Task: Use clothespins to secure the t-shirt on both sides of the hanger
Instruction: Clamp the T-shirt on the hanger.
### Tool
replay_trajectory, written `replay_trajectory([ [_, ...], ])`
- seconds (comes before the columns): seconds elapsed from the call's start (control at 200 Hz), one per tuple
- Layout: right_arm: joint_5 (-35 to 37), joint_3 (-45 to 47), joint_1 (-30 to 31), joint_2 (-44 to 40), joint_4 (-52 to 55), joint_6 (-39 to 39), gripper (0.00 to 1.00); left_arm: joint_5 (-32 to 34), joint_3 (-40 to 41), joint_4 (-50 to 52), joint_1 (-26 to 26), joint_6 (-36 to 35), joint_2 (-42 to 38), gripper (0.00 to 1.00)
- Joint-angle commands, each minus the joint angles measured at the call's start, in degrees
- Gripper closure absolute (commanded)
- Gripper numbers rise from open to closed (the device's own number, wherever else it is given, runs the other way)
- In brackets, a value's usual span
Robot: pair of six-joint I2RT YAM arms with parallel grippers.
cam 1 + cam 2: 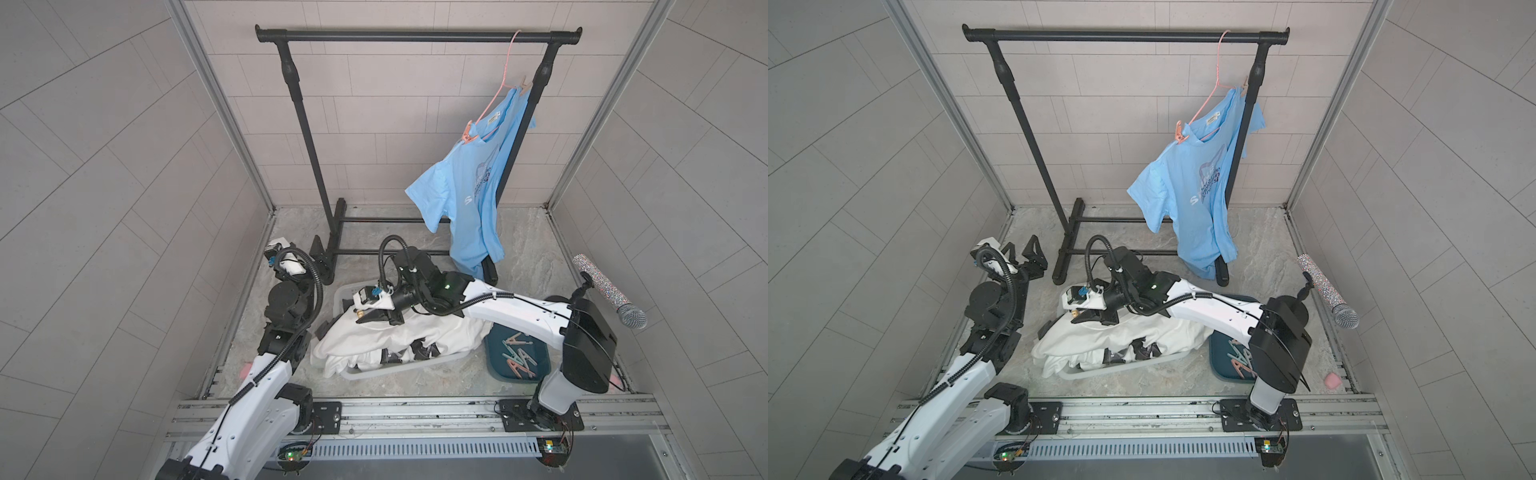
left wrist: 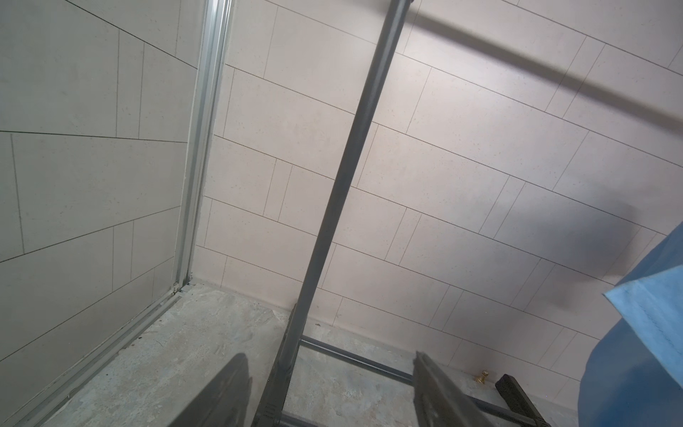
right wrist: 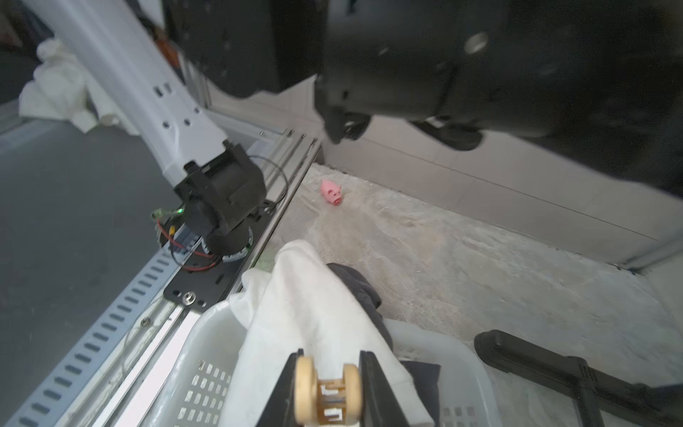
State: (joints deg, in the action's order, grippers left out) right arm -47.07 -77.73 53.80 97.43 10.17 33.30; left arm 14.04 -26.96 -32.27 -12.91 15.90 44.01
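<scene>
A light blue t-shirt (image 1: 461, 187) (image 1: 1187, 191) hangs on a pink hanger (image 1: 505, 70) at the right end of the black rack (image 1: 415, 35). One clothespin (image 1: 468, 135) grips the nearer shoulder and another (image 1: 524, 85) the far one. My right gripper (image 1: 365, 318) (image 3: 331, 353) is shut on a peach clothespin (image 3: 328, 392) (image 1: 1074, 312) above the laundry basket. More clothespins (image 1: 517, 353) lie in a teal tray (image 1: 498, 361). My left gripper (image 1: 1022, 249) (image 2: 329, 356) stands open and holds nothing, low by the rack's left foot, where the t-shirt's hem (image 2: 646, 332) shows at the side.
A pale laundry basket (image 1: 374, 372) (image 3: 207, 332) holds white and dark garments (image 1: 395, 336). A glittery microphone (image 1: 611, 291) stands at the right wall. A pink pig toy (image 3: 331, 192) (image 1: 1332, 380) lies on the floor. The rack's base bars (image 1: 386, 251) cross the floor behind the basket.
</scene>
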Motion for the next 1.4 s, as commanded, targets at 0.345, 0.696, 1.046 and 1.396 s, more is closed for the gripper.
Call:
replay_trajectory([
  [0.345,6.9,-5.6,1.9,7.2,-0.6,4.8,1.0,3.1,0.7,0.2,2.1,-1.1,-1.1,0.28],
  [0.696,5.5,-8.8,1.1,11.1,-3.4,0.4,1.0,3.4,0.8,0.2,2.7,-1.9,-1.4,0.28],
  [1.046,3.7,-10.6,0.4,13.3,1.8,4.6,1.0,2.6,0.8,0.2,2.9,-2.3,-1.2,0.28],
  [1.396,7.0,-13.6,0.2,15.6,11.7,13.0,1.0,1.9,0.8,0.0,2.9,-2.5,-1.0,0.28],
])
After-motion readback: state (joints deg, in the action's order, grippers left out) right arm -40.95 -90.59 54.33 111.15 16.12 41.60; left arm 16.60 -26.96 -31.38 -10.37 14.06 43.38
